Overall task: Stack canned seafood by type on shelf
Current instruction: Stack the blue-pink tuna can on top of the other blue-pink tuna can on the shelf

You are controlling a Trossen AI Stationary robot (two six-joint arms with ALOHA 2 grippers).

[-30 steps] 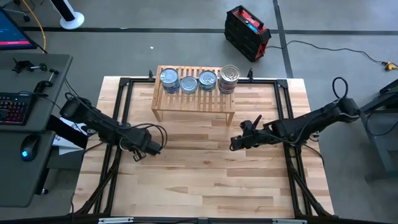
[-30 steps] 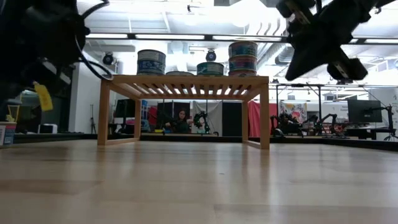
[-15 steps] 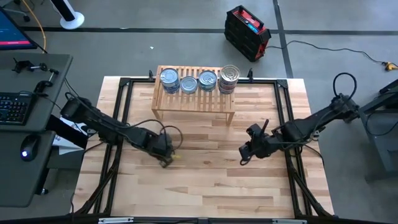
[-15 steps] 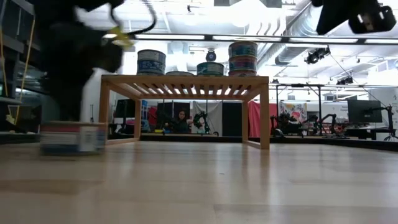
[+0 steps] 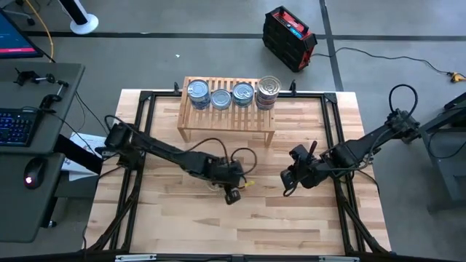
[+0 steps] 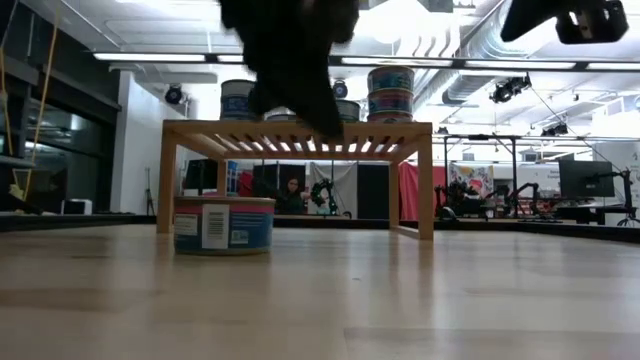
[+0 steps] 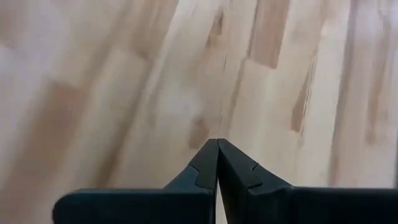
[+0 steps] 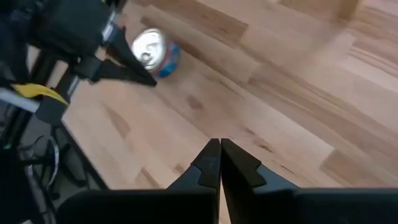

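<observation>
One can of seafood [image 6: 222, 225], with a silver lid [image 8: 149, 48] and a blue-and-pink wall, stands upright on the table's middle. In the high view my left arm mostly hides it. My left gripper [image 5: 232, 196] is shut and hangs just beside that can; its fingertips [image 8: 149, 81] show higher than the lid in the low view. The shelf [image 5: 227, 118] stands at the far edge and carries several cans [image 5: 198, 92], with a stack [image 6: 390, 92] at its right end. My right gripper [image 5: 285, 189] is shut and raised over the table's right half.
Black frame rails [image 5: 145, 124] run along the table's sides. A yellow tag [image 5: 249, 183] hangs on my left arm's cable. Bare planks [image 5: 240, 229] stretch along the near edge. A desk with a keyboard [image 5: 18, 124] stands beyond the left edge.
My left gripper has swept from the table's left part toward its middle and tipped downward. The can has slid along the table with it, staying upright, and now stands in front of the shelf's left part. My right gripper has risen and drawn a little toward the near edge.
</observation>
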